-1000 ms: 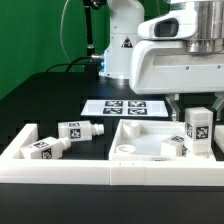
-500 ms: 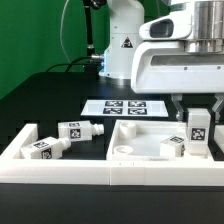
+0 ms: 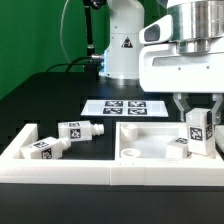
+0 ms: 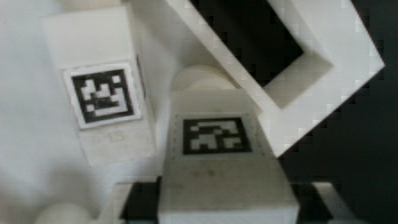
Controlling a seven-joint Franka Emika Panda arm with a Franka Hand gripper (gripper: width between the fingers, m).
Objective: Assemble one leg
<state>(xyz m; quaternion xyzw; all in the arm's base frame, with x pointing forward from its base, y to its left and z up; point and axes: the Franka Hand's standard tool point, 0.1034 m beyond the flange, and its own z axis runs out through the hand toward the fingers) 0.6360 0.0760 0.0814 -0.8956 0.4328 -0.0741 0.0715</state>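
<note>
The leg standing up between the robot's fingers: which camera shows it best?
The exterior view: the upright leg shows whole, tag facing out, with the gripper around its top. The wrist view shows the same leg only partly, very close, with its tagged face in the lower middle of the picture.

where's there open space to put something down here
Bare black table at the exterior view's left, behind the two loose legs, and the panel floor beside its hole. Crowded at the exterior view's right, where the hand grips an upright leg next to a lying leg.
</note>
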